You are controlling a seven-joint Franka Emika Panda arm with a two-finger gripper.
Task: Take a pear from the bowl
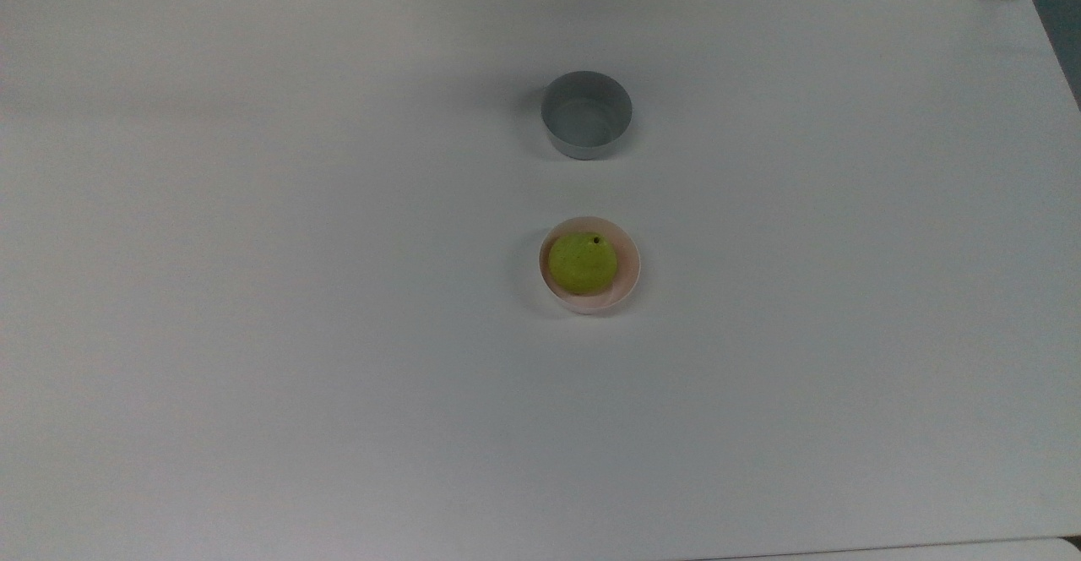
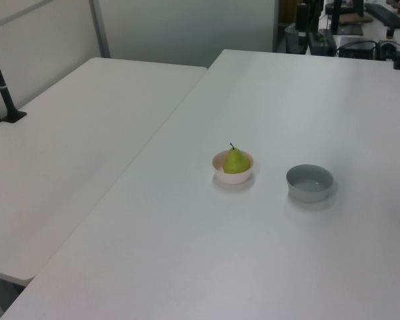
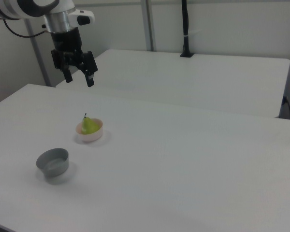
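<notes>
A yellow-green pear sat upright in a small pale pink bowl near the middle of a wide white desk. A grey bowl stood apart from it, above it in the top view, and looked empty. In the right view, our tool hung high in the air, well above the desk and well apart from both bowls, toward the right view's upper left. Its two dark fingers were spread apart and held nothing.

We judged the pear to be light and firm, with smooth, rounded skin that could slip between hard fingers. It filled most of the pink bowl, and the bowl itself looked light enough to shift or lift with the fruit. The widest part of the pear sat low, close to the rim, so we would take hold just above the rim, across the body below the narrowing neck, and not by the thin dark stem.

The lower part of the pear was hidden by the bowl's wall, so we could not tell how it rested inside. The arm above the tool was cut off at the edge of the right view.
</notes>
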